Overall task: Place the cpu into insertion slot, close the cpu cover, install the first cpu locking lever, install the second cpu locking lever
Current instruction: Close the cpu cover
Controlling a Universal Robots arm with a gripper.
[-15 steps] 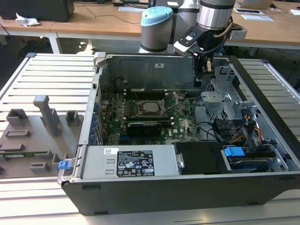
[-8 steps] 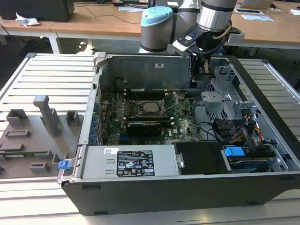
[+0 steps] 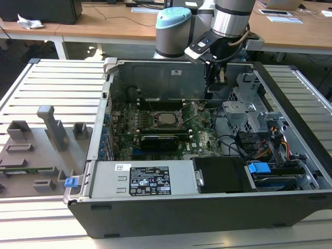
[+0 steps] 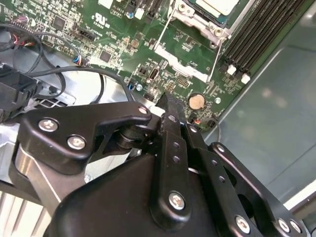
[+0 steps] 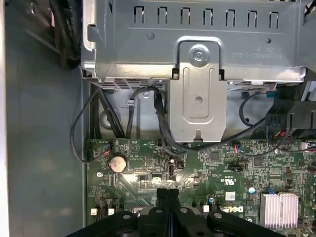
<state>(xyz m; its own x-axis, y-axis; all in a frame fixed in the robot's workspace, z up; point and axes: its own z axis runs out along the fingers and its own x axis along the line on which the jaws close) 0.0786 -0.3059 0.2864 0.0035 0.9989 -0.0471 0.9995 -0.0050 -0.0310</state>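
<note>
The cpu (image 3: 167,118) lies flat in its socket on the green motherboard (image 3: 205,140), its silver top facing up. The cpu cover (image 4: 213,24) frames it, and the cpu's edge (image 4: 217,5) shows inside that frame. Two thin wire locking levers (image 4: 163,29) (image 4: 215,54) stick out at the socket's sides; one lever (image 3: 190,111) slants up. My gripper (image 3: 211,91) hangs above the board's back corner, toward the exterior view's right of the socket and apart from it. Its black fingers are shut with nothing between them in both wrist views (image 4: 165,101) (image 5: 168,193).
A grey metal drive cage (image 5: 197,74) and black cables (image 5: 98,113) sit close beyond the fingertips, with a coin battery (image 5: 117,163) on the board. The case's back wall (image 3: 161,78) stands behind. A grey fixture tray (image 3: 36,150) lies outside the case at the exterior view's left.
</note>
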